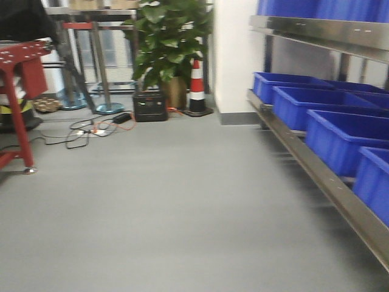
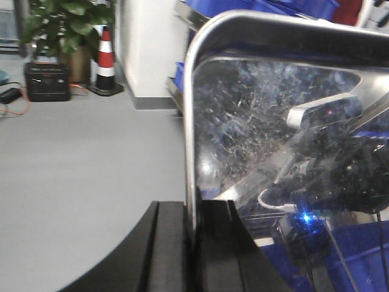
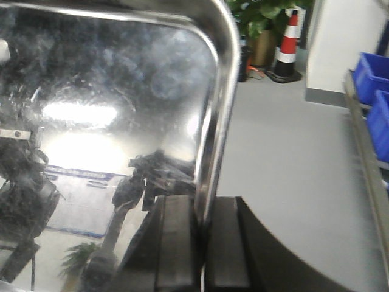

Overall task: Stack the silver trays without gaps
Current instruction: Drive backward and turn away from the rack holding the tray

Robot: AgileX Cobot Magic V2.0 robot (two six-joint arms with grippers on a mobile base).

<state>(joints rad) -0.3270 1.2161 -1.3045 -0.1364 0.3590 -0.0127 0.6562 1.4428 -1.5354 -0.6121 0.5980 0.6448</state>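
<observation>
The jaws of our left gripper (image 2: 193,226) pinch the rim of a shallow, scratched stainless-steel silver tray (image 2: 267,121) spreading to their right, those of the right gripper (image 3: 203,240) pinch such a rim spreading left, aloft over the grey floor (image 2: 91,152), and we cannot tell whether it is one tray.

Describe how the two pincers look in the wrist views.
The left pincer has two matte black fingers, flat and blocky on their facing sides, and the outer one flares in a smooth curve toward its base. The right pincer is the same black pair, mirrored. No markings, labels or cables show on the fingers themselves.
</observation>
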